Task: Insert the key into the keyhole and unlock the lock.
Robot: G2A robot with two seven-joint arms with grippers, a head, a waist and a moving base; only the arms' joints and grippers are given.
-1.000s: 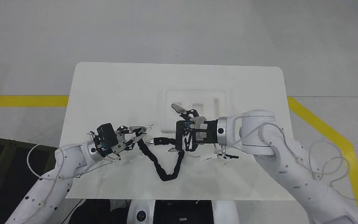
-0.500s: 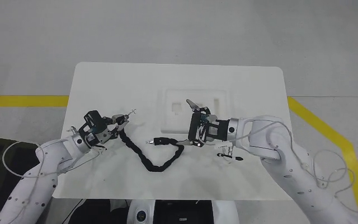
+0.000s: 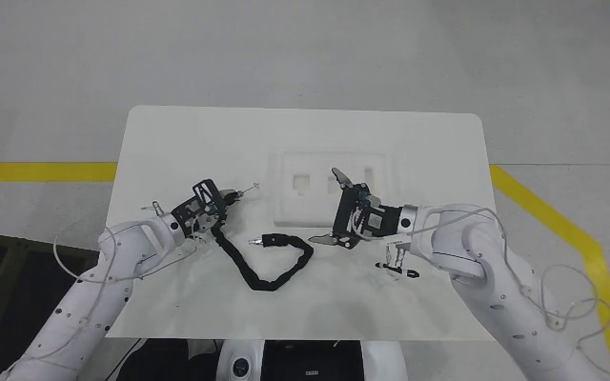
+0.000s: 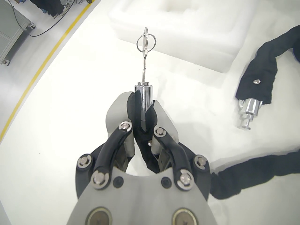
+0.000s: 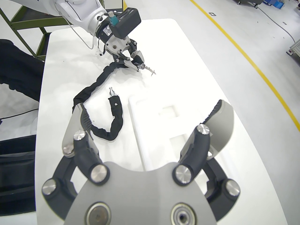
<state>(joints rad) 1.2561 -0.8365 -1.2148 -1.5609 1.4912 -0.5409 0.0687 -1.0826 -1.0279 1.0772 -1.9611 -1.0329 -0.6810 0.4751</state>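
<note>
**A:** Start left of the foam tray (image 3: 329,160). What has the left gripper (image 4: 142,101) got?

**B:** Its fingers (image 4: 121,115) are clamped on the chrome lock barrel (image 4: 145,94). The key (image 4: 144,47) is seated in the barrel's end, and its long axis runs straight out toward the tray's left edge.

**A:** And the chain (image 3: 257,271)?

**B:** Its pin end (image 4: 248,113) lies free on the worktop (image 3: 172,143), on the robot's side of the tray and apart from the barrel. I'd judge the lock is already open.

**A:** And the right gripper (image 5: 150,106)?

**B:** It's over the tray's front edge with its fingers spread wide, holding nothing. The key is well to its left, so the left arm is nearer.

**A:** What's different from a second ago?

**B:** Back then the two grippers were close together by the pin end. The right one has since backed off to the right.
</note>
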